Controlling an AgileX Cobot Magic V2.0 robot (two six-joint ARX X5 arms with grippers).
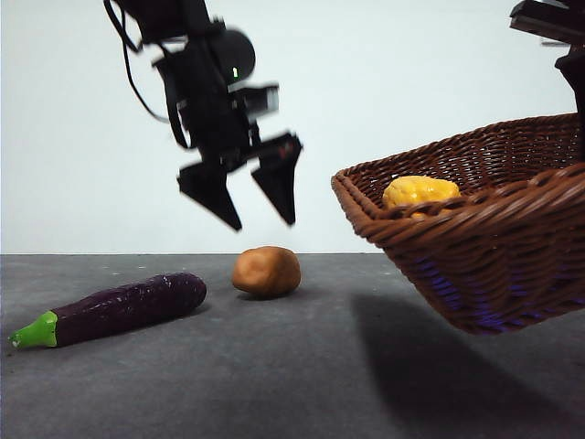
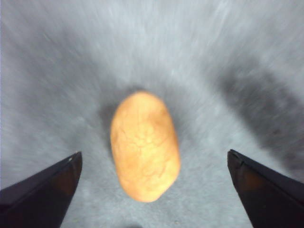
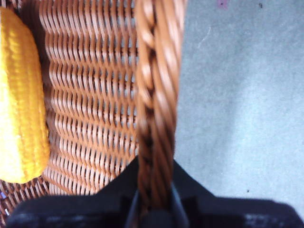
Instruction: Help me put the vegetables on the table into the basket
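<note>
My left gripper hangs open in the air just above the tan-brown potato, which lies on the table; in the left wrist view the potato sits between the spread jaws. The dark-purple eggplant with its green stem end lies on the table at the left. My right gripper is shut on the braided rim of the wicker basket and holds it tilted above the table at the right. The bumpy yellow piece lies inside the basket and also shows in the right wrist view.
The dark grey table stretches across the front, with the basket's shadow under the lifted basket. The right arm shows as a black part at the top right corner.
</note>
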